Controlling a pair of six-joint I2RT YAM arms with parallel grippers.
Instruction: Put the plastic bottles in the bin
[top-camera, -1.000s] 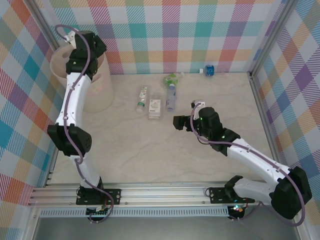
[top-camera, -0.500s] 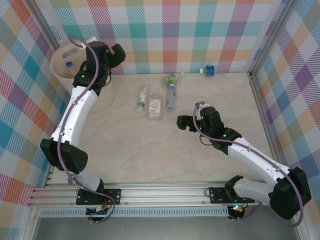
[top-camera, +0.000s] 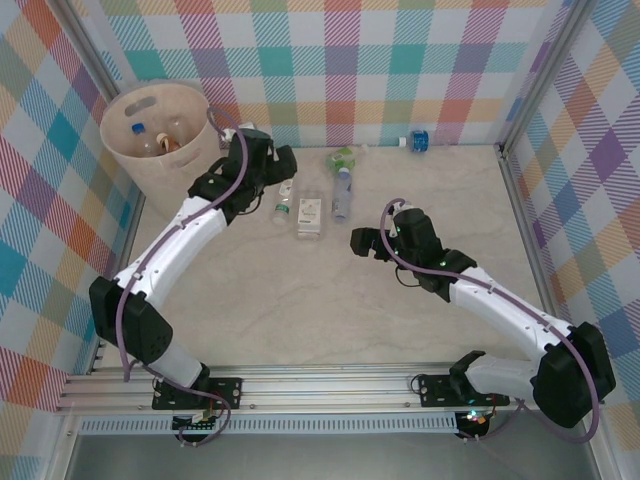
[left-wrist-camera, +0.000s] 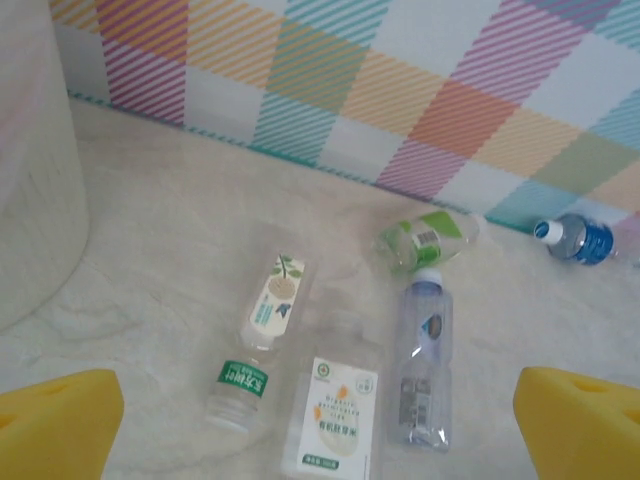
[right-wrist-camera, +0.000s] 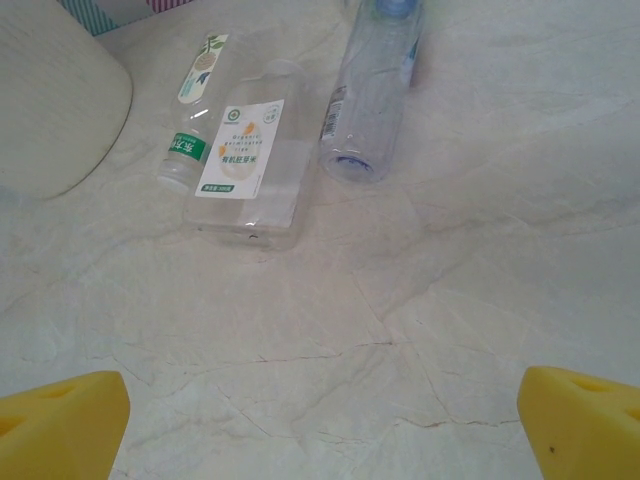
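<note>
Now the left hand (top-camera: 283, 163) hangs wide open and empty, just past the bin (top-camera: 165, 170), over the slim bottle (left-wrist-camera: 255, 340) that lies nearest the bin on the tabletop (top-camera: 300, 300). The right hand (top-camera: 362, 243) is wide open and empty too, farther from the bin. Going away from the bin come a flat white-label bottle (left-wrist-camera: 330, 425), a blue-cap bottle (left-wrist-camera: 422, 370), a green crushed bottle (left-wrist-camera: 425, 240) and, farthest off, a small blue bottle (left-wrist-camera: 575, 240). To pick well, the left hand should likely drop with one finger on each long side of the slim bottle. It should squeeze softly, since the bottle may roll, and miss the flat one just beside it.
</note>
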